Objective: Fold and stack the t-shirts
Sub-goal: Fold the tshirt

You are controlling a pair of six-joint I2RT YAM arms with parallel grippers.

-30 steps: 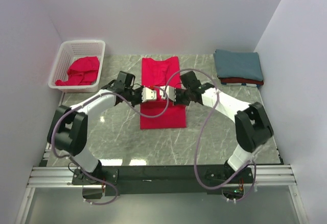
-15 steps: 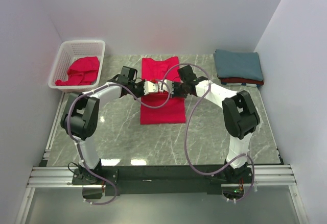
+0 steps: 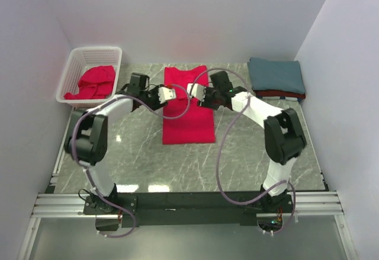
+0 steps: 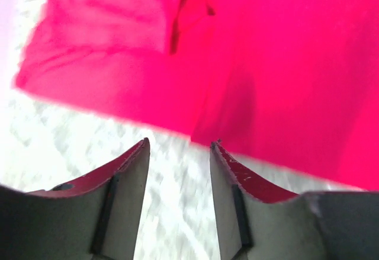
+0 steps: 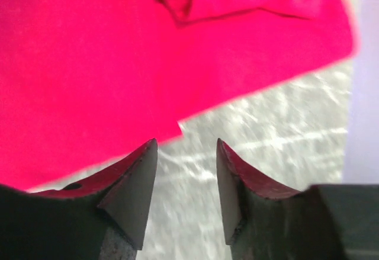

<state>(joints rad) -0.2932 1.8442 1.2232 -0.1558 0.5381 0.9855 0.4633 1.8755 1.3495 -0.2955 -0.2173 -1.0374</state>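
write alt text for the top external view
The left gripper and right gripper hover over the far end of a red t-shirt lying on a marble table. A white basket sits far left, a folded stack far right.

a bright red t-shirt (image 3: 188,125) is lying flat in the middle of the table (image 3: 136,153), folded into a long strip running from near to far, its far end wrinkling slightly. a second red t-shirt (image 3: 93,82) is sitting crumpled in the white basket (image 3: 98,50) at far left. a slate-blue t-shirt (image 3: 276,74) is resting folded on a darker red t-shirt (image 3: 272,93) at far right, only the lower one's near edge showing.
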